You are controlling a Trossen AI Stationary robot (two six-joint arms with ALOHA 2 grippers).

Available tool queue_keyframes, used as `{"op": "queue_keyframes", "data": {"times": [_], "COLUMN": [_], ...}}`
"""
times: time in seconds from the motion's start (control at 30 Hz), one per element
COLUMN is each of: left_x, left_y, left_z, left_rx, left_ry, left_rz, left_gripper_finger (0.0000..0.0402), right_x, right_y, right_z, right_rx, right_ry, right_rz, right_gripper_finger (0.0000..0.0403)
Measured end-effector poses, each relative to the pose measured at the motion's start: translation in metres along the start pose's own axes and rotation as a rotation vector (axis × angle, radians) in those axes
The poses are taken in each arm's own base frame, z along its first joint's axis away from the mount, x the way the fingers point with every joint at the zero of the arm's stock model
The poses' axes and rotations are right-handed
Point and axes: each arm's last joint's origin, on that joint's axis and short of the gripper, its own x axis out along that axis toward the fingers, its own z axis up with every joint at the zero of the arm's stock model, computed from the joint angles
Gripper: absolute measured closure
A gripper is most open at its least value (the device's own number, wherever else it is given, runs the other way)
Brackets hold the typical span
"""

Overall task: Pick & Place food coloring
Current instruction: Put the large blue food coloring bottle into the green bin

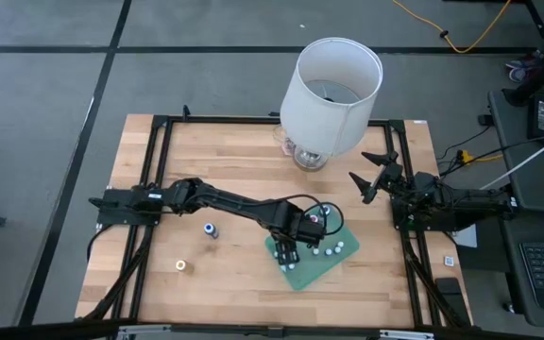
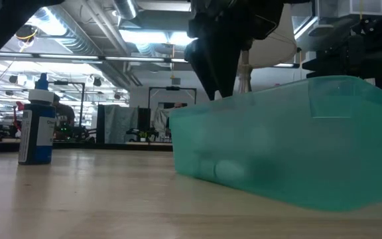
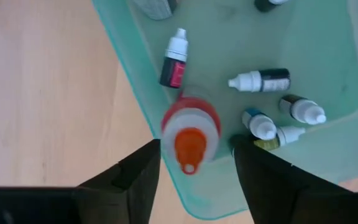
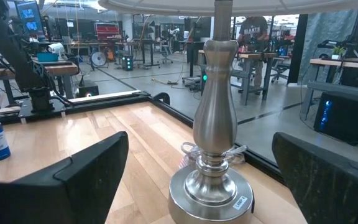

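The food coloring bottles are tiny and lie in a green translucent tray (image 1: 321, 272) (image 2: 297, 133). In the left wrist view a pink one (image 3: 174, 59), a black one (image 3: 263, 81) and others (image 3: 300, 109) lie on their sides. A red-orange-topped bottle (image 3: 190, 130) stands upright near the tray's rim (image 3: 138, 87). My left gripper (image 1: 287, 253) (image 3: 196, 152) hangs over that bottle, open, pointing down, one finger on either side of it, apart from it. My right gripper (image 1: 376, 175) waits open at the table's right side, facing the lamp.
A lamp with a big white shade (image 1: 333, 85) and metal base (image 4: 213, 143) stands at the table's far edge. A blue bottle (image 1: 212, 229) (image 2: 37, 126) stands left of the tray. A small pale-topped bottle (image 1: 181, 266) sits nearer the near-left corner.
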Motion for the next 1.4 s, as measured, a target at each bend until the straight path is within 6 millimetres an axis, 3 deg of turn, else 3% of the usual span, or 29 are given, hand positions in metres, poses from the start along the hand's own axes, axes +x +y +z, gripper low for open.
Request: {"op": "queue_keyframes", "data": {"times": [0.43,0.73,1.03,1.4], "left_x": [-0.035,-0.022,-0.039,-0.037], "left_y": [0.015,0.024,0.042,0.071], "left_z": [-0.004,-0.015,-0.063,-0.127], "left_rx": [-0.029,-0.080,-0.140,-0.340], "left_ry": [-0.025,0.033,-0.013,0.080], "left_rz": [-0.049,-0.070,-0.119,-0.034], "left_gripper_finger": [0.0198,0.0173,0.0153,0.0153], "right_x": [0.000,0.000,0.000,0.000], "right_y": [0.000,0.000,0.000,0.000], "right_z": [0.000,0.000,0.000,0.000], "right_rx": [0.000,0.000,0.000,0.000], "right_ry": [0.000,0.001,0.000,0.000], "right_rz": [0.000,0.000,0.000,0.000], "right_gripper_finger": [0.0006,0.0006,0.0006,0.0006]}}
